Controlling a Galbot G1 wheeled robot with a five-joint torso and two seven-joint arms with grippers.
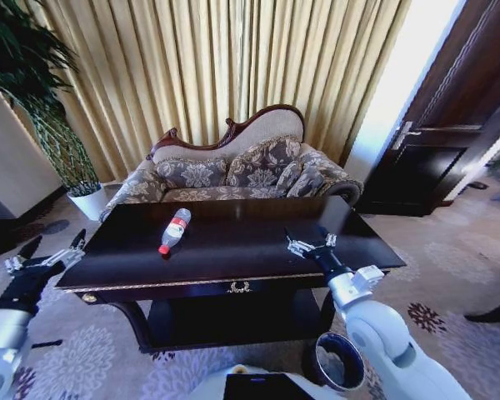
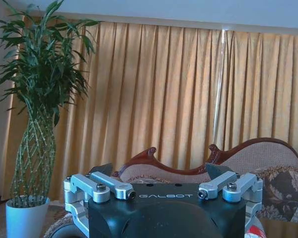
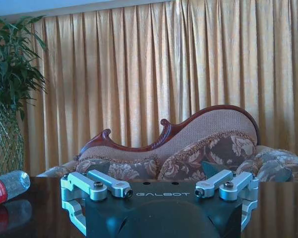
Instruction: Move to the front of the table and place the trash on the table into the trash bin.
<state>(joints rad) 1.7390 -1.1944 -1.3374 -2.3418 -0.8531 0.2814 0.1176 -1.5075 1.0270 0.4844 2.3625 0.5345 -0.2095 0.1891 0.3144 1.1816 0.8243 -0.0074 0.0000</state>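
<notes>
Head view | clear bottle (image 1: 174, 231), red cap, lying on table (image 1: 233, 250) | right end effector (image 1: 310, 242) open, empty | left end effector (image 1: 46, 254) open, empty

left pincer (image 1: 48, 253) open, right pincer (image 1: 310, 242) open

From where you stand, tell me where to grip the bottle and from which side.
Grip the bottle across its clear mid-body, probably from above. It lies on its side on the table, red cap toward the front edge, so the round body faces up.
</notes>
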